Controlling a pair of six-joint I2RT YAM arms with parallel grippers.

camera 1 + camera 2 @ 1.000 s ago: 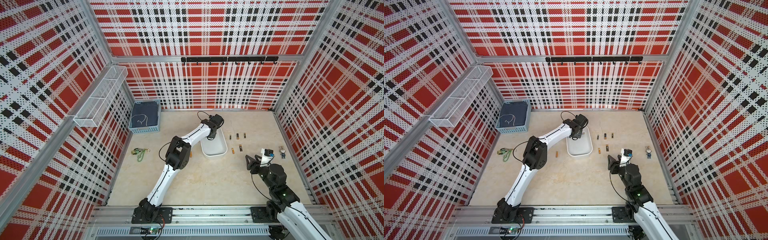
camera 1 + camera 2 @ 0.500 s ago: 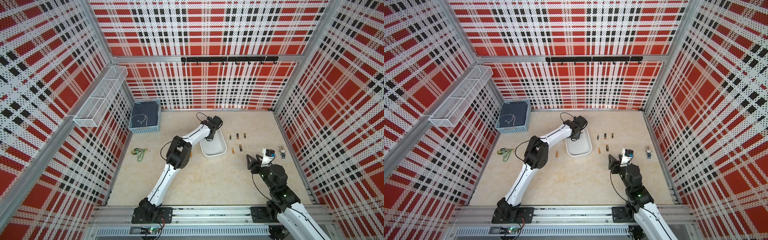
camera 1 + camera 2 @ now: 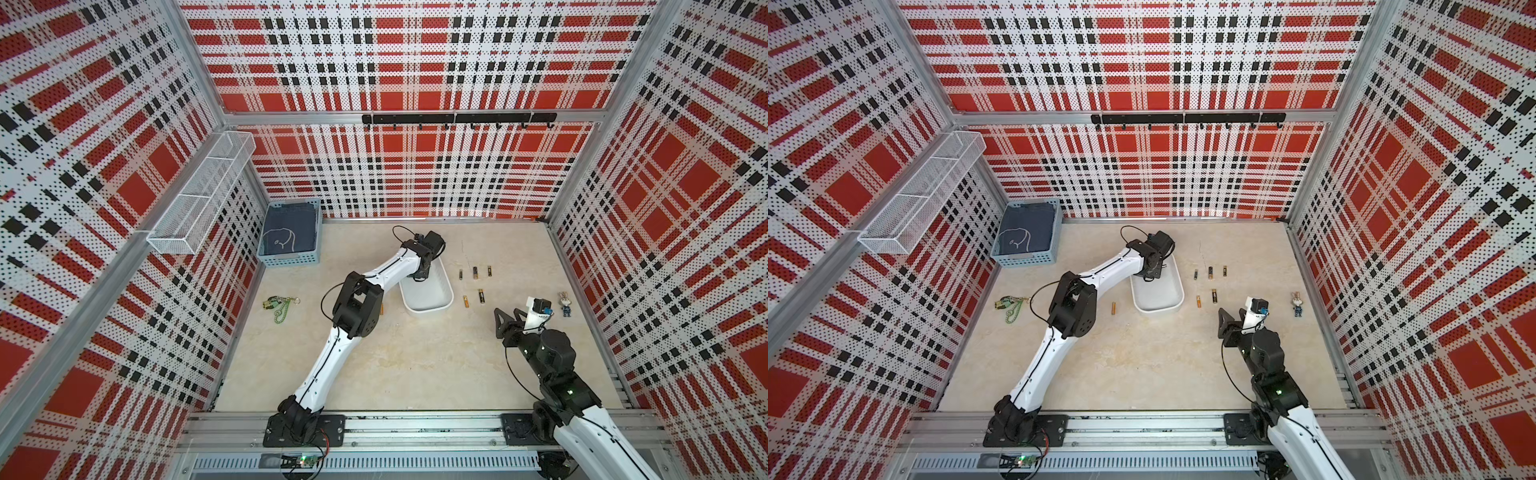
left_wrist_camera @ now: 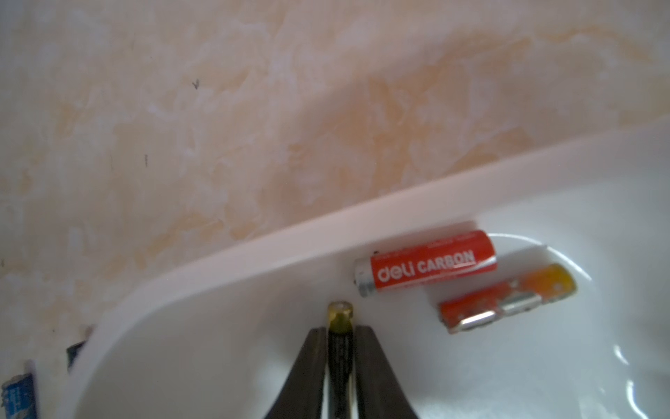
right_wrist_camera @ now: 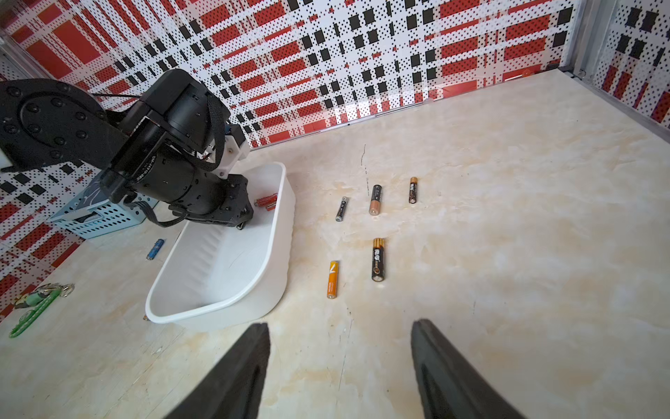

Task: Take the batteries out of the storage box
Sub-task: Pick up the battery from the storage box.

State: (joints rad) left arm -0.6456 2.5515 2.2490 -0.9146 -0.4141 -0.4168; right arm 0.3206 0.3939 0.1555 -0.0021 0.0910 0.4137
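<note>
1. The storage box [image 3: 428, 309] sits on the tabletop [image 3: 415, 365] toward the back wall and shows in both top views.
2. The left gripper [image 4: 340, 332] reaches down into the end of the box nearer the back wall. In the left wrist view its two dark fingers [image 4: 311, 366] stand on either side of a black-and-gold battery [image 4: 340, 317], not yet clamped on it. The battery's gold cap pokes out past the fingertips.
3. Whether that battery rests on the box floor or is lifted clear of it, I cannot tell.
4. Two more cells lie inside the box. A red battery [image 4: 426, 263] marked "deli CARBON" lies along the wall, with an orange-red battery [image 4: 507, 299] just beside it.
5. Five batteries [image 5: 377, 259] lie flat on the tabletop on the right arm's side of the box, apart from one another.
6. On the box's other side lie a blue battery [image 5: 155, 249] and an orange battery [image 3: 1113, 307].
7. The right gripper [image 5: 339, 323] hovers over bare tabletop near those five, jaws spread wide and holding nothing.
8. A light-blue basket [image 3: 291, 259], a green keychain [image 3: 279, 308] and a rabbit figure [image 3: 565, 305] sit well apart from the box.
</note>
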